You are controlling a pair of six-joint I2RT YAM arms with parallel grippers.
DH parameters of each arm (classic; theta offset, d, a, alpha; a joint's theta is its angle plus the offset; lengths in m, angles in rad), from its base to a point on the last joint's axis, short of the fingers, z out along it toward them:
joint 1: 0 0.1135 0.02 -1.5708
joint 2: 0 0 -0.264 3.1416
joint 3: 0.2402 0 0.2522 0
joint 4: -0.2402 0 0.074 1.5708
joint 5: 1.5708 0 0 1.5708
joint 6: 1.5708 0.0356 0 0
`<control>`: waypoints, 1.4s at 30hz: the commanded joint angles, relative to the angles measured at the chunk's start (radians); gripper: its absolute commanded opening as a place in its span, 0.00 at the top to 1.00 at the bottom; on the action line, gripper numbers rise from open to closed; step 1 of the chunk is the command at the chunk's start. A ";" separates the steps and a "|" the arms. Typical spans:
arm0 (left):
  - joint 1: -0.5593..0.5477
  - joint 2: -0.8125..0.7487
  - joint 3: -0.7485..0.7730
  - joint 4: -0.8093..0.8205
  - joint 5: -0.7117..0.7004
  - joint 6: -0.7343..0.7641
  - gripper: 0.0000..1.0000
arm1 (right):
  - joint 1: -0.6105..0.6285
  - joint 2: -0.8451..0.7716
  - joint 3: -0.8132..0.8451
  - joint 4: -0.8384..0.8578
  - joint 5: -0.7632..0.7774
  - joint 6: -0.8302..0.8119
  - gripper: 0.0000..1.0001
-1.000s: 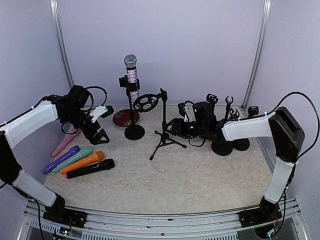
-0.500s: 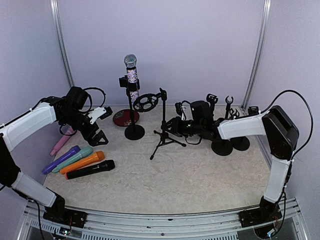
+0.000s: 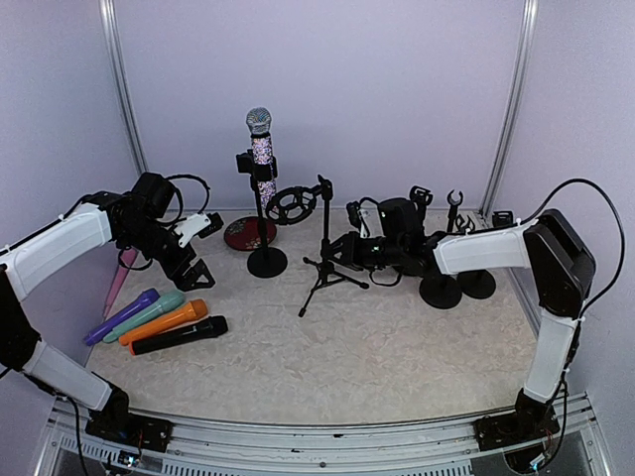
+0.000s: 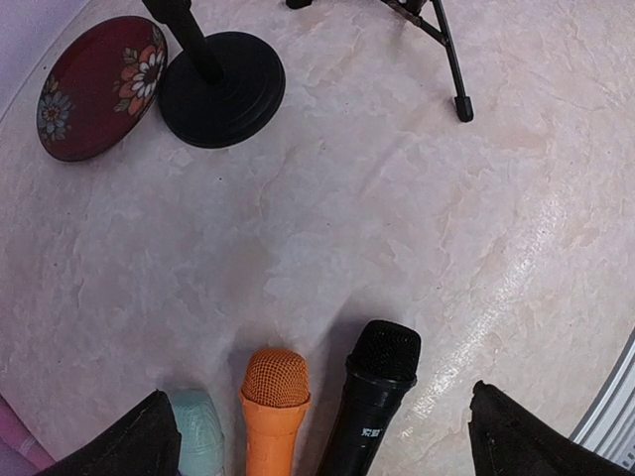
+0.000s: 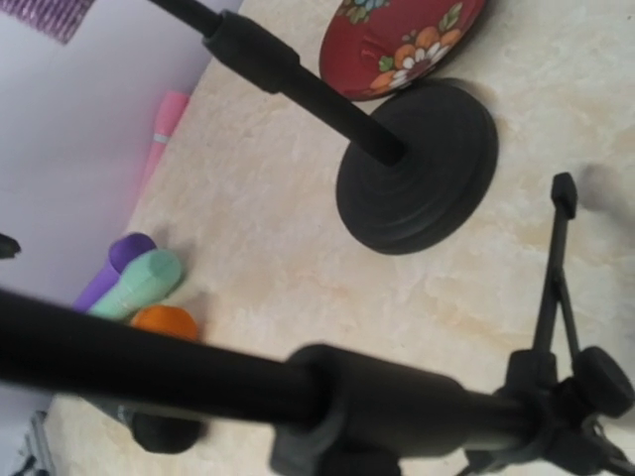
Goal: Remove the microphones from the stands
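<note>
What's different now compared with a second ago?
The right gripper closed at the tripod's pole; whether it grips it is unclear. The left gripper stayed open above the loose microphones, and the sparkly microphone is still on its stand.

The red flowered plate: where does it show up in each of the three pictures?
Top external: the red plate lies at the back, left of centre, just behind the round black stand base.
Left wrist: top left corner, left of that base.
Right wrist: top edge, right of centre, partly cut off, above the base.
Shared landmark: the round black stand base beside it.
</note>
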 commanded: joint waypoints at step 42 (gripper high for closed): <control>-0.009 0.004 0.043 -0.087 0.050 0.023 0.01 | -0.130 0.021 -0.054 0.225 -0.335 0.167 0.48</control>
